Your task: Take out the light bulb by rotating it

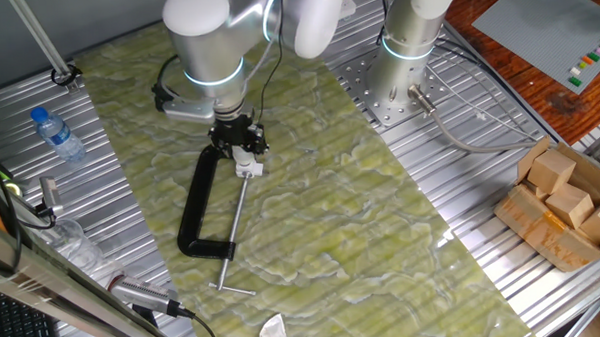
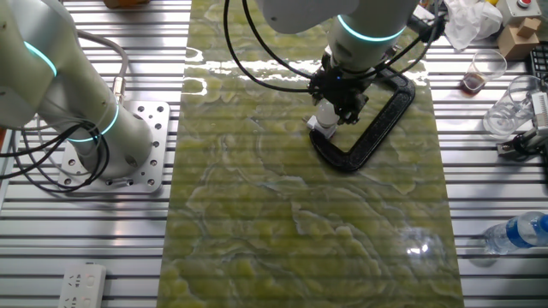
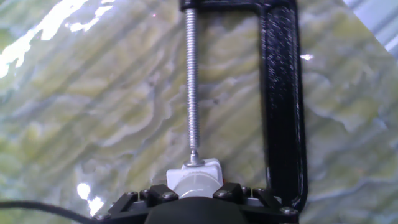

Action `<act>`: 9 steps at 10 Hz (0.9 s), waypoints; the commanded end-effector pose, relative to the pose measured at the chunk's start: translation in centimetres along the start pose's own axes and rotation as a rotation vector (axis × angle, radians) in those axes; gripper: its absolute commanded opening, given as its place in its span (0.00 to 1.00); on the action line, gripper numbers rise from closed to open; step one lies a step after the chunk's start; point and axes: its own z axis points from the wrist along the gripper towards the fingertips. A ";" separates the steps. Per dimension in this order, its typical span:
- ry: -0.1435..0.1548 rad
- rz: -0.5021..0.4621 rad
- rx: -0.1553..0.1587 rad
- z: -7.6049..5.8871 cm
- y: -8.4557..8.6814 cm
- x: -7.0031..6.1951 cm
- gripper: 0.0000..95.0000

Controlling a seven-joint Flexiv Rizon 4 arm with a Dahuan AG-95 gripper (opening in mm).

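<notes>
One fixed view: end effector (image 1: 241, 143) down over the clamp's (image 1: 196, 207) head end, white socket (image 1: 246, 168) just below; bulb hidden. Open green mat (image 1: 362, 236) toward the box-side edge.

Other fixed view: end effector (image 2: 341, 107) on white socket (image 2: 323, 124), inside the clamp (image 2: 377, 124); mat (image 2: 282, 231) wide open toward the near edge.

Hand view: bulb (image 3: 198, 182) at the frame's bottom, seated in socket (image 3: 211, 168), touching screw (image 3: 192, 81). Finger spread: cannot tell.

A ribbed metal table (image 1: 462, 233) carries a green marbled mat (image 1: 312, 228), on which lies a black C-clamp (image 1: 196, 207); a clear bottle (image 1: 57, 134) rests on the bare metal.
</notes>
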 end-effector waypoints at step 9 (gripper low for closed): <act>-0.015 0.266 0.000 0.1 -0.2 0.3 0.60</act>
